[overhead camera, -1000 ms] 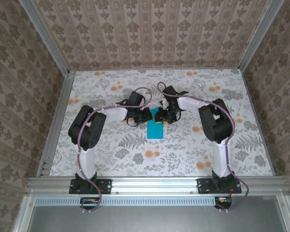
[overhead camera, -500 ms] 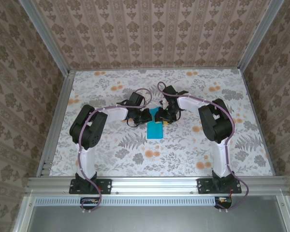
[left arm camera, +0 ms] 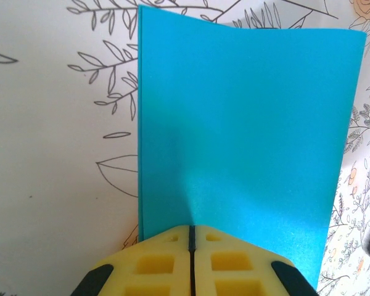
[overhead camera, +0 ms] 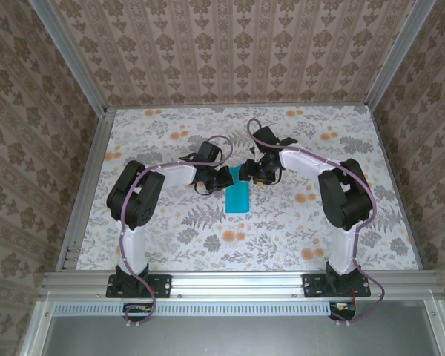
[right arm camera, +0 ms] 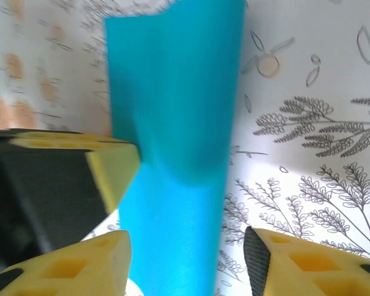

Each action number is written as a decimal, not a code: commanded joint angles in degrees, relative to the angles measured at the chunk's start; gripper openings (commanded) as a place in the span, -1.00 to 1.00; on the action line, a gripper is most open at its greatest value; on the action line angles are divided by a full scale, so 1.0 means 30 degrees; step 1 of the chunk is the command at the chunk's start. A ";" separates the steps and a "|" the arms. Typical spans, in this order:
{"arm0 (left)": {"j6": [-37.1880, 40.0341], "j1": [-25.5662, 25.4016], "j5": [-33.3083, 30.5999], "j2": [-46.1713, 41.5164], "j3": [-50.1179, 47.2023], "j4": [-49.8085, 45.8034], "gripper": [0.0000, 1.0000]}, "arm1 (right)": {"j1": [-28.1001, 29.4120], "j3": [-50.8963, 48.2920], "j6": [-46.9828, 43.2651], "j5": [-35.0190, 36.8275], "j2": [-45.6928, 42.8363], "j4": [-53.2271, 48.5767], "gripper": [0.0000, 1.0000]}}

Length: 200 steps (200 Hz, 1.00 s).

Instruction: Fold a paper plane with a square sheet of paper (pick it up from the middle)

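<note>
The turquoise square sheet of paper point(overhead camera: 237, 197) lies mid-table, folded into a narrow rectangle. In the left wrist view the paper point(left arm camera: 246, 123) stretches away from my left gripper point(left arm camera: 191, 229), whose yellow fingers are shut at its near edge; a faint ridge runs up from the seam. My left gripper point(overhead camera: 224, 178) sits at the sheet's upper left. My right gripper point(overhead camera: 256, 175) is at its upper right. In the right wrist view, my right gripper point(right arm camera: 186, 246) stands open astride the paper point(right arm camera: 179, 123), not touching it. The left gripper's fingers point(right arm camera: 114, 161) meet the sheet's bowed edge.
The floral tabletop point(overhead camera: 170, 222) is fenced by aluminium rails point(overhead camera: 81, 185) on the left and right, with patterned walls behind. Both arm bases point(overhead camera: 137, 282) are bolted along the near rail.
My right gripper has opened wider and lifted off the paper. Its arm has swung out to the right with the wrist slightly farther back. The left gripper and the paper stayed put.
</note>
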 commanded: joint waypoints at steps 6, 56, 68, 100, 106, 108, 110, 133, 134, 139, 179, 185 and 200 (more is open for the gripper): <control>-0.0062 0.0023 -0.0512 0.0922 -0.0539 -0.1508 -0.84 | 0.0040 -0.0222 0.0094 -0.1554 -0.0402 0.1350 -0.21; 0.0042 0.0021 -0.0627 0.1146 -0.0144 -0.2131 -0.84 | 0.0103 0.0297 0.0561 -0.2736 0.1096 0.1331 -0.62; 0.0081 0.0023 -0.0629 0.1190 -0.0116 -0.2250 -0.84 | 0.0128 0.0369 0.0520 -0.2800 0.1443 0.1316 -0.66; 0.0143 0.0024 -0.0825 0.1401 0.0103 -0.2785 -0.84 | 0.0101 0.0924 0.0219 -0.2741 0.2380 0.0239 -0.68; 0.0143 0.0023 -0.0903 0.1437 0.0115 -0.2920 -0.84 | 0.0081 0.0896 0.0184 -0.2582 0.2457 0.0167 -0.69; 0.0143 0.0023 -0.0917 0.1461 0.0108 -0.2944 -0.84 | 0.0073 0.0909 0.0146 -0.2509 0.2486 0.0145 -0.69; 0.0143 0.0023 -0.0943 0.1467 0.0114 -0.3008 -0.84 | 0.0070 0.0912 0.0129 -0.2425 0.2515 0.0089 -0.69; 0.0191 0.0023 -0.1263 0.1538 0.0107 -0.3586 -0.84 | -0.0127 0.0738 -0.0309 -0.1718 0.2695 -0.0263 -0.70; 0.0196 0.0023 -0.1268 0.1538 0.0112 -0.3611 -0.84 | -0.0131 0.0723 -0.0313 -0.1716 0.2688 -0.0272 -0.70; 0.0243 0.0030 -0.1351 0.1541 0.0087 -0.3733 -0.84 | -0.0190 0.0624 -0.0388 -0.1641 0.2709 -0.0254 -0.70; 0.0347 0.0023 -0.1479 0.1757 0.0078 -0.4103 -0.85 | -0.0396 -0.0191 -0.0726 -0.1159 0.3078 0.0084 -0.71; 0.0351 0.0023 -0.1461 0.1794 0.0059 -0.4123 -0.85 | -0.0452 -0.0258 -0.0613 -0.0931 0.3098 0.0044 -0.72; 0.0451 0.0023 -0.1479 0.1828 0.0092 -0.4192 -0.85 | -0.0514 -0.0212 -0.0326 -0.0678 0.2886 0.0069 -0.74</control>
